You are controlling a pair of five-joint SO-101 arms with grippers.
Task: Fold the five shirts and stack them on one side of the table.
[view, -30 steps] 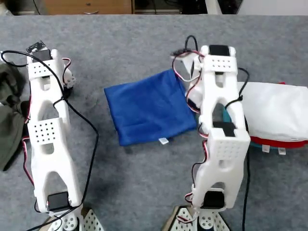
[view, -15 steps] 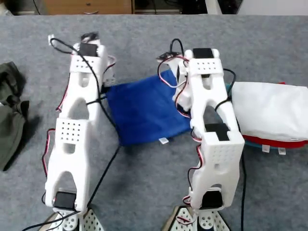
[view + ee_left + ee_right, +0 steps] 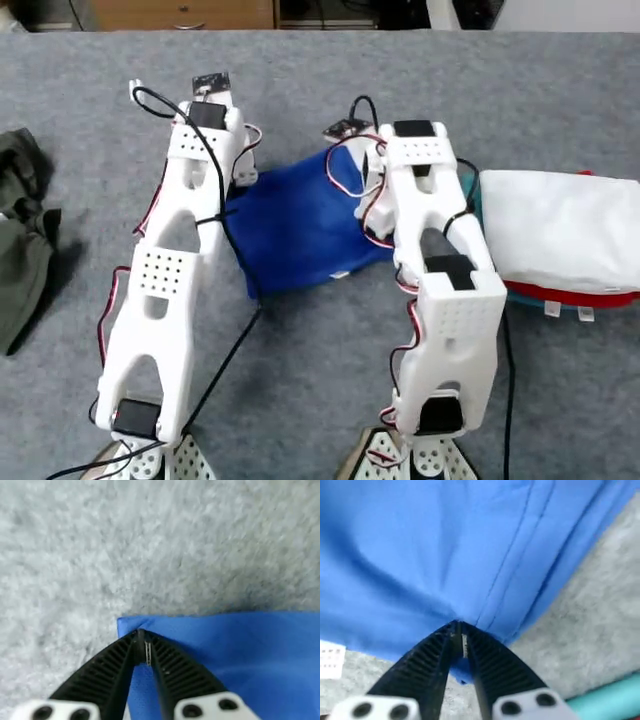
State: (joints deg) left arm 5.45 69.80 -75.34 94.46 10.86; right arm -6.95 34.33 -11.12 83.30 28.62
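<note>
High view: the blue shirt [image 3: 300, 230] lies folded at mid-frame on the grey table [image 3: 300, 400], between the two arms. The left gripper [image 3: 141, 639] is shut and empty at its corner. The right gripper [image 3: 457, 630] is shut and empty at a puckered fold near the opposite edge. A white shirt [image 3: 560, 225] tops a pile at right, and a dark green shirt [image 3: 20, 250] lies at the left edge.

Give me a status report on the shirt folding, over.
Left claw shut and empty at corner of folded blue cloth shirt. Right claw shut and empty at its other side. White-topped shirt stack beside it.
</note>
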